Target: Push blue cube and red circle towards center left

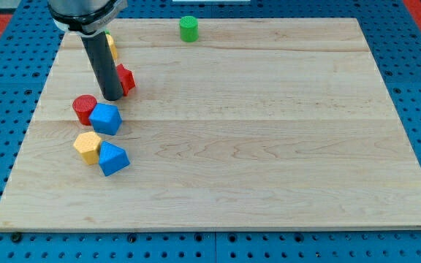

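The blue cube [106, 118] sits at the board's left, touching the red circle [84, 109], a short red cylinder just to its left. My tip [112, 97] is at the end of the dark rod, just above the blue cube in the view and right of the red circle, close to both. Whether the tip touches the cube I cannot tell.
A red block [126, 79] sits partly behind the rod. A yellow block [111, 46] is at the top left, partly hidden by the arm. A yellow block [88, 147] and a blue block [113, 158] lie below the cube. A green cylinder [188, 28] stands at the top edge. The wooden board [269, 146] lies on a blue pegboard.
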`<control>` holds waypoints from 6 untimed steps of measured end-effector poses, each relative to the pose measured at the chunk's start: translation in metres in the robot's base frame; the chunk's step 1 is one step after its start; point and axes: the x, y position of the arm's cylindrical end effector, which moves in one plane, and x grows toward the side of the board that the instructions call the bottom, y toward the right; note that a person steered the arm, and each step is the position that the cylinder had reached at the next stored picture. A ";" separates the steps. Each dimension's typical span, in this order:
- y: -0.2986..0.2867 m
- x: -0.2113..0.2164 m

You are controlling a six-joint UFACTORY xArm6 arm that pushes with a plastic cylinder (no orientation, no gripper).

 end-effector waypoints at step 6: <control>0.053 0.076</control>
